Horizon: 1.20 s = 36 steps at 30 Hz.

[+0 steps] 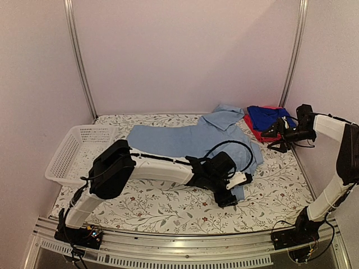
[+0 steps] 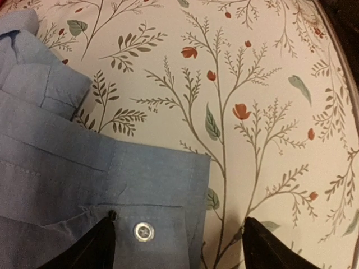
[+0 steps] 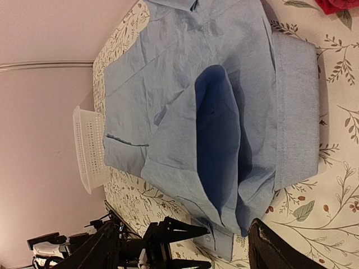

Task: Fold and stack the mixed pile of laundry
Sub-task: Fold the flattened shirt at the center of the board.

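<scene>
A large light-blue collared shirt (image 1: pixel 185 140) lies spread over the middle of the table. Its sleeve cuff (image 2: pixel 151 190), with a metal snap (image 2: pixel 143 231), lies flat on the floral cover between the wide-apart fingers of my left gripper (image 2: pixel 179 249), which is open; the left finger (image 2: pixel 92 246) rests over the cuff. In the top view that gripper (image 1: pixel 227 196) sits at the shirt's near right corner. A royal-blue shirt (image 1: pixel 266 116) lies on a red-pink garment (image 1: pixel 252 130) at the back right. My right gripper (image 1: pixel 277 135) hovers beside them, open and empty (image 3: pixel 185 255).
A white perforated basket (image 1: pixel 78 148) stands at the left edge of the table. The floral table cover (image 1: pixel 168 204) runs to the metal rail at the front. Frame posts stand at the back corners, and a black cable loops above the left wrist (image 1: pixel 230 148).
</scene>
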{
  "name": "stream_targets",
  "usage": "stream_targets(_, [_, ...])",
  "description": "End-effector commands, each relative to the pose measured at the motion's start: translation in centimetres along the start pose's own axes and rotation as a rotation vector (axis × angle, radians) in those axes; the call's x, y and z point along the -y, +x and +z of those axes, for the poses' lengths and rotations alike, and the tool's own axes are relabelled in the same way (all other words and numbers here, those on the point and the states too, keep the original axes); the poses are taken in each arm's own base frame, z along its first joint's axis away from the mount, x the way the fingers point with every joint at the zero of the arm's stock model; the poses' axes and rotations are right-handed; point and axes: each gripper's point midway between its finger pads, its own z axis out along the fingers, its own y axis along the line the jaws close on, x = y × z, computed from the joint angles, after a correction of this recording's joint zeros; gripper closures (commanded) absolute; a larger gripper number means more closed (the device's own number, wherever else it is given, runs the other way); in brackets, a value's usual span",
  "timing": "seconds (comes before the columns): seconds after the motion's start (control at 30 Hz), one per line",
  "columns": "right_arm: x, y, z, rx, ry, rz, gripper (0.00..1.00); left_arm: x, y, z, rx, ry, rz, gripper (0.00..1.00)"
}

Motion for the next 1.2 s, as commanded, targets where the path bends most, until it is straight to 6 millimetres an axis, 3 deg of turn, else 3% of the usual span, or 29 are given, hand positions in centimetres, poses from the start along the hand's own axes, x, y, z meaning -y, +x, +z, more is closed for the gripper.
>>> stream_targets(0.0, [-0.4,0.1,-0.2,0.006,-0.019,-0.021,0.22,-1.5,2.2,2.1,-0.05,-0.062,0.003,0.23])
stream_targets(0.07, [-0.3,0.2,-0.2,0.004,-0.017,-0.021,0.22,-1.8,3.8,2.8,-0.087,-0.081,0.0,0.26])
stream_targets(0.17, [-0.3,0.2,-0.2,0.004,-0.013,-0.022,0.22,-1.6,6.7,3.8,-0.153,-0.074,-0.018,0.4])
stream_targets(0.27, [-0.2,0.2,-0.2,0.006,-0.008,-0.024,0.22,-1.5,9.3,4.1,-0.226,-0.07,-0.023,0.67])
stream_targets(0.37, [0.0,0.2,-0.2,0.004,-0.002,-0.024,0.22,-1.6,9.2,3.2,-0.236,-0.077,0.001,0.98])
stream_targets(0.43, [0.1,0.2,-0.1,0.005,0.003,-0.034,0.23,-1.6,6.8,2.0,-0.187,-0.076,0.021,1.0])
stream_targets(0.53, [0.2,0.2,-0.1,0.007,0.008,-0.049,0.23,-1.7,0.0,-1.7,-0.038,-0.074,0.028,1.0])
stream_targets(0.63, [-0.1,0.0,-0.1,0.015,-0.008,-0.068,0.23,-3.0,-8.3,-7.9,0.165,-0.089,-0.006,1.0])
stream_targets(0.73, [-0.3,0.1,0.1,0.022,-0.037,-0.076,0.23,-5.3,-13.4,-13.3,0.321,-0.1,-0.08,1.0])
stream_targets(0.9, [0.0,0.6,0.4,0.025,-0.055,-0.089,0.23,-12.4,-16.3,-19.4,0.475,-0.201,-0.263,1.0])
stream_targets(1.07, [0.0,1.3,0.8,0.029,-0.063,-0.122,0.23,-20.1,-15.5,-23.1,0.601,-0.289,-0.462,1.0])
stream_targets(1.17, [-0.3,2.0,1.8,0.005,-0.045,-0.172,0.23,-22.9,-14.5,-23.4,0.643,-0.286,-0.535,1.0])
